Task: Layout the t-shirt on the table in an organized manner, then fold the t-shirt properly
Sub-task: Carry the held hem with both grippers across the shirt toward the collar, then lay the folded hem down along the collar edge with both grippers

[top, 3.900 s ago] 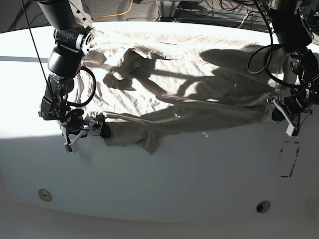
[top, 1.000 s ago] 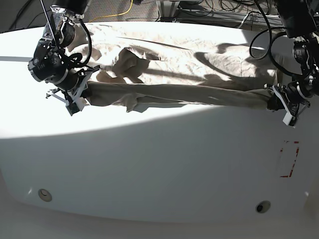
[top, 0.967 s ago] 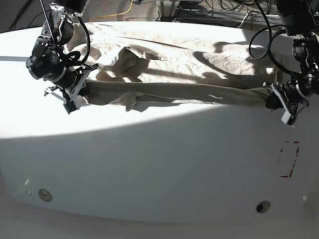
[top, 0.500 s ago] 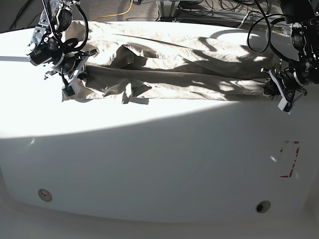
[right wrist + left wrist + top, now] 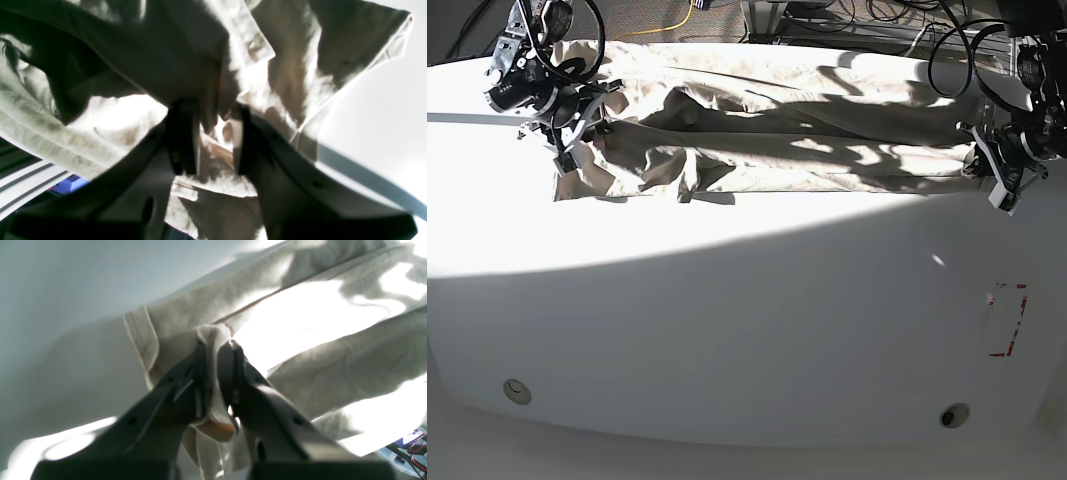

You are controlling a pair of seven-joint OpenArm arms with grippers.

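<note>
The right gripper (image 5: 567,150) is open at the t-shirt's left end in the base view. The shirt lies along the far edge of the table (image 5: 747,330), long axis crosswise, bunched; layout seems unfinished, folding not begun. At the shirt's right end, the left gripper (image 5: 992,172) pinches fabric.

A yellow cable (image 5: 683,18) crosses the floor beyond the tabletop at 12 o'clock. Black cables (image 5: 897,14) tangle at 1 o'clock beside a grey metal frame (image 5: 772,17). Red and black wires (image 5: 412,448) show at 4 o'clock in the left wrist view.
</note>
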